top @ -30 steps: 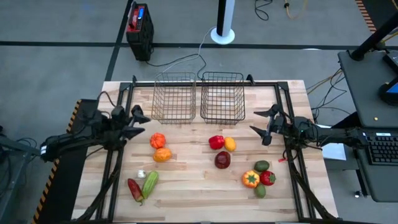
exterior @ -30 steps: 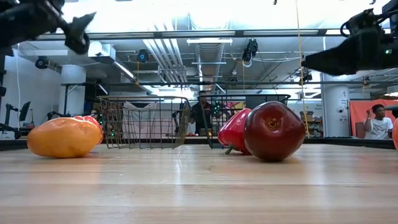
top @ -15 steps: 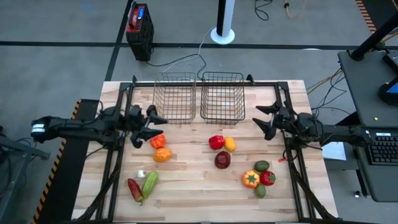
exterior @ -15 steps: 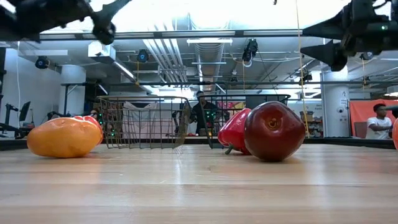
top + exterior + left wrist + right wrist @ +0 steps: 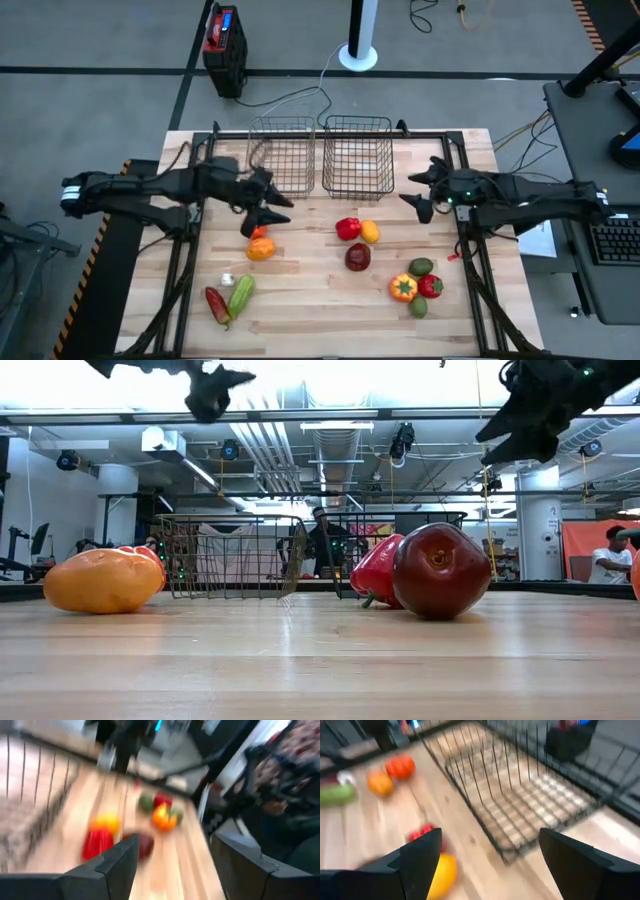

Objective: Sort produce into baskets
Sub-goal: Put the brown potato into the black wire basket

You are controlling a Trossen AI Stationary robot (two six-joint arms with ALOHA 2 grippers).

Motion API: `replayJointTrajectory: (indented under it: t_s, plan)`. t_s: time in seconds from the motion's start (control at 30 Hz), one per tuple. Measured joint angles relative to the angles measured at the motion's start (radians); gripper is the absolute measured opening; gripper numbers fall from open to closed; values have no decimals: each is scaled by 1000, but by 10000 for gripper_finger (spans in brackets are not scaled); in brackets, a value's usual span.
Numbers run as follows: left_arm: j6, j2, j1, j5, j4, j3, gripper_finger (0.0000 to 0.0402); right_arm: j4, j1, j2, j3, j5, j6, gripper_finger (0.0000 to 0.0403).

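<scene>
My left arm has swung inward over the last second: my left gripper (image 5: 272,210), which sat near the left edge of the table, now hangs over the red-orange tomato (image 5: 258,232) just left of centre in the high view, and my right gripper (image 5: 420,192) has stayed near the right rail, to the right of the baskets. Each claw is spread wide and carries nothing; the wrist views show clear air between the dark fingers on both sides. Nothing has been sorted yet, as I read it: the left basket (image 5: 281,180) and the right basket (image 5: 357,180) sit side by side at the upper middle of the table, and I see only bare mesh in them. The produce lies loose on the wood below them: an orange fruit (image 5: 261,249) just under the tomato, a red pepper (image 5: 347,228) touching a yellow lemon (image 5: 370,232) at centre, a dark red apple (image 5: 358,257) below those, a cluster around an orange pepper (image 5: 403,288) at lower right, and a long green vegetable (image 5: 241,294) beside a red chili (image 5: 216,302) and a garlic bulb (image 5: 227,280) at lower left. My judgement is that the left arm is moving in for a first pick, while the right waits near the right rail.
</scene>
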Motion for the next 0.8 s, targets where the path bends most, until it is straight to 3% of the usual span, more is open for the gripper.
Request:
replayJointTrajectory:
  t_s: [0.17,0.33,0.57,0.8]
  plan:
    - [-116,70,-83,1,-321,73,234,-199,0,68,92,-2,65,325]
    - [-264,126,-230,0,-537,105,234,-221,0,91,105,0,71,325]
    - [-400,218,-392,1,-578,109,234,-182,0,111,100,9,47,325]
    - [-322,319,-406,4,-598,139,234,-120,0,144,98,9,13,325]
